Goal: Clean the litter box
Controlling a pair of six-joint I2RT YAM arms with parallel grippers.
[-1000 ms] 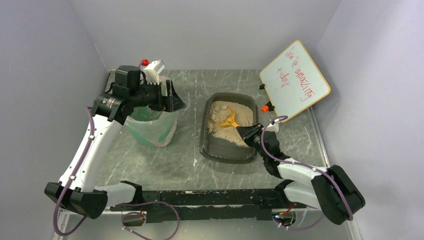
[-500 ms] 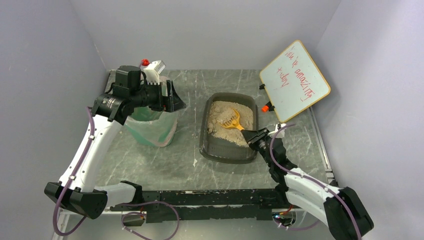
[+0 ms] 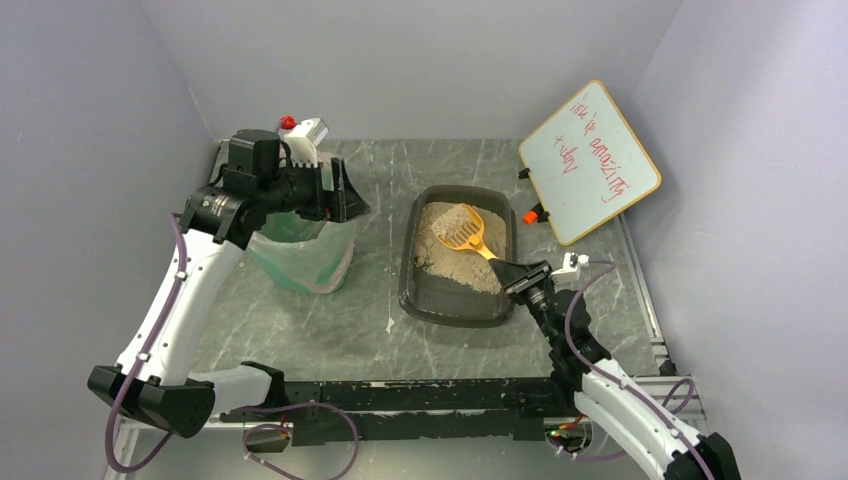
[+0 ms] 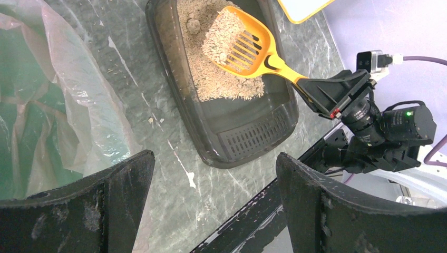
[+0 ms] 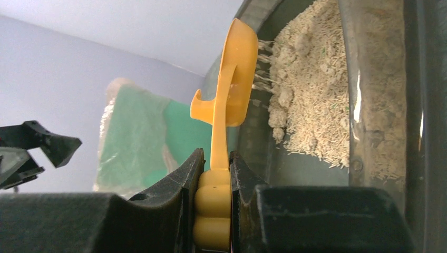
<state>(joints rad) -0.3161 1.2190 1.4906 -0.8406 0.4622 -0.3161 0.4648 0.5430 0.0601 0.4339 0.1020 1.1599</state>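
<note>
View from above of a grey marbled desk walled in by pale panels, with two robot arms mounted at its near edge.

The litter box, a shallow dark grey tray with rounded corners, lies on the desk right of centre, its long side running away from the arms. Beige sandy litter is heaped in its far half. The near end is bare plastic with a ridged grid.

The right arm reaches in from the near right. The right jaws are closed tight on the end of the handle of an orange slotted scoop, one jaw on each side. The scoop head is raised over the far part of the box and carries a load of litter. In the right wrist view, loose grains hang in the air between the scoop and the heap.

The left arm stands over a green bin lined with a clear bag, on the desk to the left of the box and apart from it. The left jaws are spread wide, hold nothing, and hover above the bin's right rim.

A white board with red handwriting leans at the far right, near the box's far corner.
</note>
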